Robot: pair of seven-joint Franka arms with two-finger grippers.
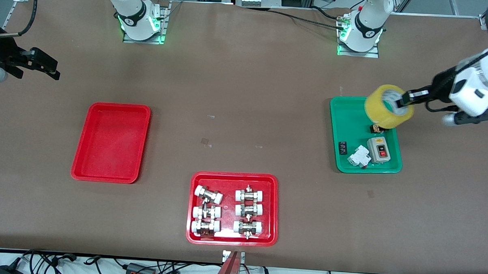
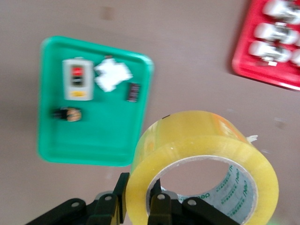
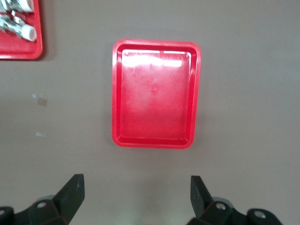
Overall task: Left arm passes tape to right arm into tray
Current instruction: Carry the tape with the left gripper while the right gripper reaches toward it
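The yellow tape (image 1: 388,106) hangs in the air over the green tray (image 1: 348,116), tilted on its side. My left gripper (image 1: 403,103) is shut on the tape's wall, one finger outside and one inside the white core; the left wrist view shows the tape (image 2: 201,159) clamped in my left gripper (image 2: 139,197). The plain red tray (image 1: 111,142) lies bare toward the right arm's end of the table, also seen as the tray (image 3: 156,93) in the right wrist view. My right gripper (image 1: 47,67) hovers open with nothing in it over the table near that end; its open jaws (image 3: 136,187) frame bare table.
The green tray (image 2: 93,140) holds a grey switch box (image 1: 378,150), a white breaker (image 1: 358,156) and small dark parts. A second red tray (image 1: 231,238) with several pipe fittings sits near the front camera's edge. Bits of tape residue dot the middle of the table.
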